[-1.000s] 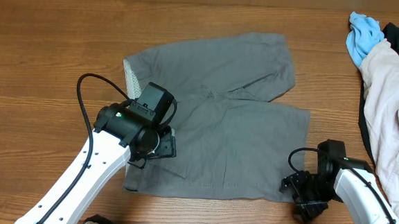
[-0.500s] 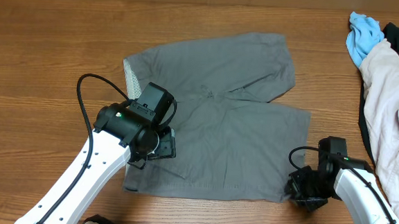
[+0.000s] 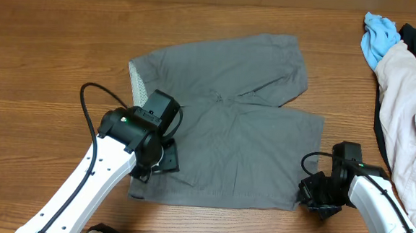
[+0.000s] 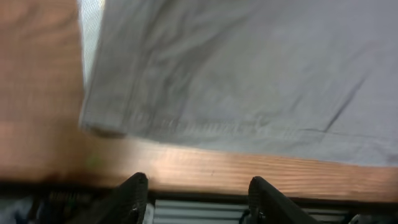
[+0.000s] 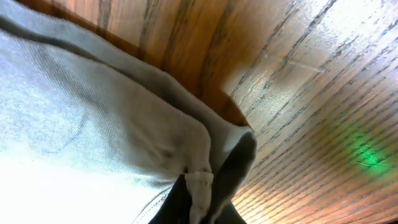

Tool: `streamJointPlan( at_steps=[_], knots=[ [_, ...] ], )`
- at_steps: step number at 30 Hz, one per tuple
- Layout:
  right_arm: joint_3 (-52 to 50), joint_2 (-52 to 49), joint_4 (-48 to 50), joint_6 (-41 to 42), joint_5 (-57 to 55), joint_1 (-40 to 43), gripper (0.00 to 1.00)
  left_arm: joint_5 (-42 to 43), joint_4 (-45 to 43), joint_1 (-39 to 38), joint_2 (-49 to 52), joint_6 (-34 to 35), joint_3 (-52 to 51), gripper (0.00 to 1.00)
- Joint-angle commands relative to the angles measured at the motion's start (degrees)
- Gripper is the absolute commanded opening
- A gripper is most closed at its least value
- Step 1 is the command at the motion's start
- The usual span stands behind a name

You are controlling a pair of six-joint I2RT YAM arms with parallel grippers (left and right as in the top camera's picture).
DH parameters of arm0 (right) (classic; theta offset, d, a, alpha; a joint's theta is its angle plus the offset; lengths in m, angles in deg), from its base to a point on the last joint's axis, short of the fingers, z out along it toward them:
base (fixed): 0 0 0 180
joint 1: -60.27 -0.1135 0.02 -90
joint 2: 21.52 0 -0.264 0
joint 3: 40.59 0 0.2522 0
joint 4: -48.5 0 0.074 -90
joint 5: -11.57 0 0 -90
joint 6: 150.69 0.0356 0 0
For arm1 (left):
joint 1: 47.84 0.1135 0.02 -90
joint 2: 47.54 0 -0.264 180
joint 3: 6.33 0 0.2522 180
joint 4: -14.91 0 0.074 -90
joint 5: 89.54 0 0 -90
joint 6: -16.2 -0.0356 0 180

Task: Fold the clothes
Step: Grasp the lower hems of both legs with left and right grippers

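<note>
**A:** What is the right gripper [image 5: 199, 200] doing?

**B:** It is closed, with a fold of gray cloth pinched between its fingers. That fold is the near right hem corner of the shorts [image 3: 229, 118]. From overhead the gripper sits right at that corner.

**A:** And the left gripper [image 4: 198, 194]?

**B:** Its fingers [image 4: 134, 193] stand apart with nothing between them. In its wrist view an edge of the shorts lies just ahead of them on bare wood. From overhead it is over the near left part of the garment, by the waist.

**A:** Which way do the shorts point?

**B:** The waist is to the left, where the pale speckled waistband lining [image 3: 133, 79] shows, and both leg openings are to the right. The long axis runs left to right across the table [image 3: 37, 63]. The far leg angles toward the back and the near one lies straighter.

**A:** Where do they lie?

**B:** They are spread flat mid-table, between the two grippers. They are well apart from the whitish-pink garment [image 3: 410, 122] and the light-blue cloth [image 3: 379, 37] at the far right.
</note>
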Motion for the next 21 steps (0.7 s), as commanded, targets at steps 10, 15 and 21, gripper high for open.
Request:
streamJointPlan(
  at_steps=[10, 15, 21],
  knots=[
    [-0.37, 0.20, 0.35, 0.07, -2.84, 0.26, 0.11, -0.02, -1.40, -0.11, -0.07, 30.69, -17.22, 0.58],
    [-0.37, 0.20, 0.44, 0.00, -2.84, 0.26, 0.14, -0.70, -4.92, -0.11, -0.09, 34.47, -18.56, 0.58],
    [-0.37, 0.20, 0.44, -0.39, -2.84, 0.26, 0.16, -3.89, -6.34, -0.09, -0.09, 36.15, -18.62, 0.59]
  ],
)
